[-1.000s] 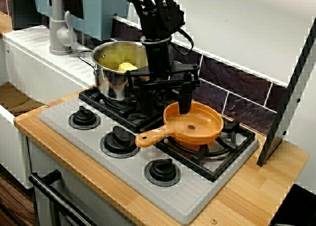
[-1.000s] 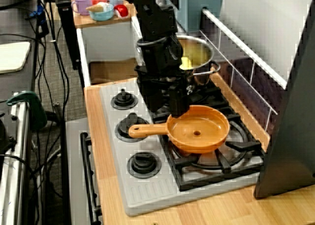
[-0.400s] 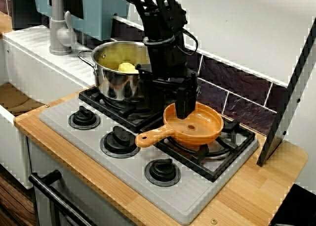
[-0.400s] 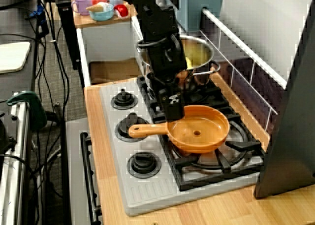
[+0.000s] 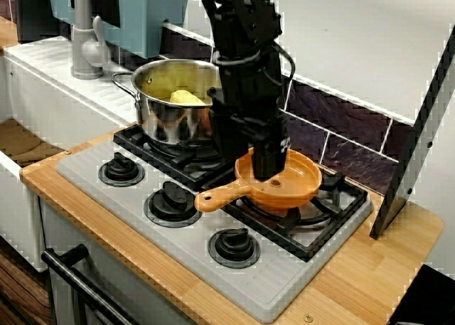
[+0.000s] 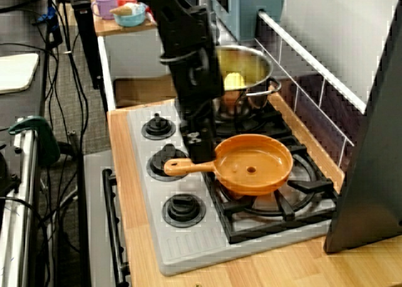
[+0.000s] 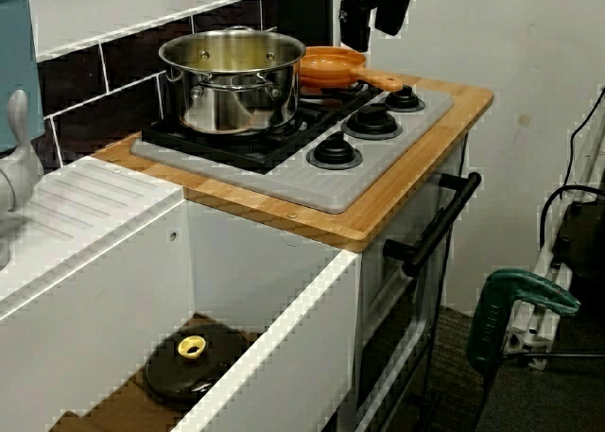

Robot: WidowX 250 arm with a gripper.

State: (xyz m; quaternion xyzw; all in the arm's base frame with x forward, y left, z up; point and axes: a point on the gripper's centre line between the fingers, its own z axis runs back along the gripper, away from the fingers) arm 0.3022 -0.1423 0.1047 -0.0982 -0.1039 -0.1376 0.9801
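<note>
Wrist has turned since a second ago: the pincer (image 5: 266, 170) no longer spreads as a wide fork but hangs as one narrow block, shifted toward the pan's handle (image 5: 217, 197). In the view from the sink side its fingers stand a little apart, gripping nothing. Right under it sits the orange pan (image 5: 293, 186) on the burner grate (image 5: 320, 225), tips low at the rim where the handle joins, contact not clear; just behind it stands the steel pot (image 5: 167, 115) with a yellow piece (image 5: 183, 97) inside, and well beyond, the tap (image 5: 85, 48).
</note>
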